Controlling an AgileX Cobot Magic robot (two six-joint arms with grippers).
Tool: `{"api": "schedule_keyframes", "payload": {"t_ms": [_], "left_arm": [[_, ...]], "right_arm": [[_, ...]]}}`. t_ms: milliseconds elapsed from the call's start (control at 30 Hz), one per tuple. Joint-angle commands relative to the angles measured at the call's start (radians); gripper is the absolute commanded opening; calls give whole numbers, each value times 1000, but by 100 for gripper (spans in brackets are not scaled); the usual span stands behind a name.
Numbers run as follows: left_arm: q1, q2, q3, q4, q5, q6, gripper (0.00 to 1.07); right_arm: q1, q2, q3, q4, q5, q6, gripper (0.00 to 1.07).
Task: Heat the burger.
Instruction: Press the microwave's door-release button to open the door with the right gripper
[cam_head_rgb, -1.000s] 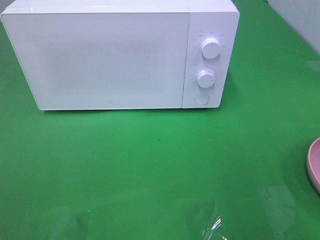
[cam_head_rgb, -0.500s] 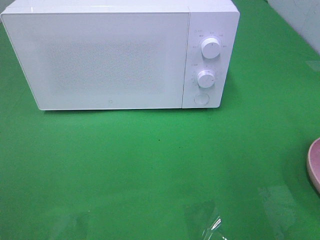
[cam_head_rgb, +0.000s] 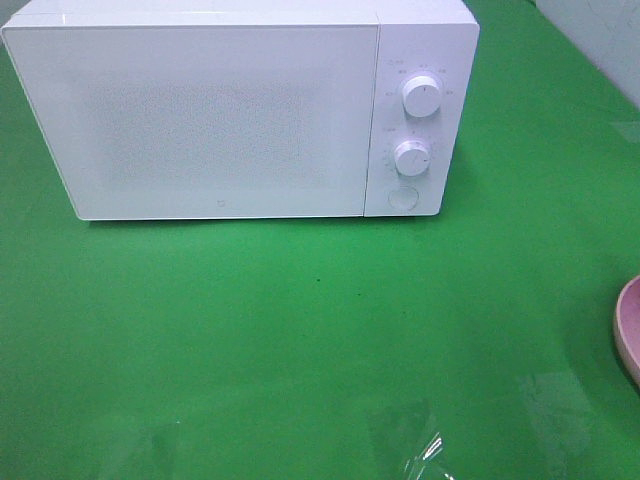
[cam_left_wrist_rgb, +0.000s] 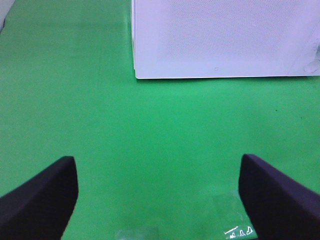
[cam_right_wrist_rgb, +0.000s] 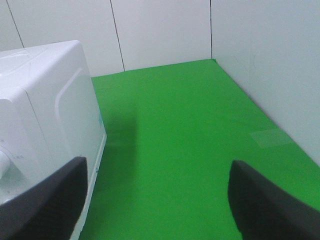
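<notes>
On green-covered table (cam_head_rgb: 300, 340), white microwave (cam_head_rgb: 220, 110) at the far side, door shut, control strip at its right end with upper knob (cam_head_rgb: 421, 97), lower knob (cam_head_rgb: 412, 157) and round button (cam_head_rgb: 402, 197) beneath. At the right edge of the high view, only a sliver of pink plate (cam_head_rgb: 631, 340), cut off by the frame. Burger out of sight in all three views; whereabouts impossible to tell. Left gripper (cam_left_wrist_rgb: 159, 195) over bare green, dark fingers (cam_left_wrist_rgb: 40, 197) spread wide with nothing between them, facing the microwave's door front and well short of it. Right gripper (cam_right_wrist_rgb: 157, 200) likewise spread wide and empty, off the microwave's knob-side end, aimed along the green toward white wall panels (cam_right_wrist_rgb: 160, 30); contact between its nearer finger and the casing not clear. Glossy clear patch (cam_head_rgb: 415, 450) on the green near the front edge.
</notes>
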Motion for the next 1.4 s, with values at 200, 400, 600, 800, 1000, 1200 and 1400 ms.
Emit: {"api": "schedule_keyframes", "payload": {"t_ms": [200,400,600,800,1000,1200,1400], "left_arm": [[2,-4,3,1,0,1,80],[2,-4,3,1,0,1,80],[2,-4,3,1,0,1,80],[2,-4,3,1,0,1,80],[2,-4,3,1,0,2,80],[2,-4,3,1,0,2,80],[2,-4,3,1,0,2,80]], "right_arm": [[149,151,2,185,-158,-222,74],[301,209,2,353,-251,-363,74],[446,289,2,476,-358,-387,74],[644,422,0,654,-529,-445,74],[776,510,-10,779,-633,-446,74],[851,563,-57,853,-634,-453,74],[886,644,-142,864,-636,-449,73]]}}
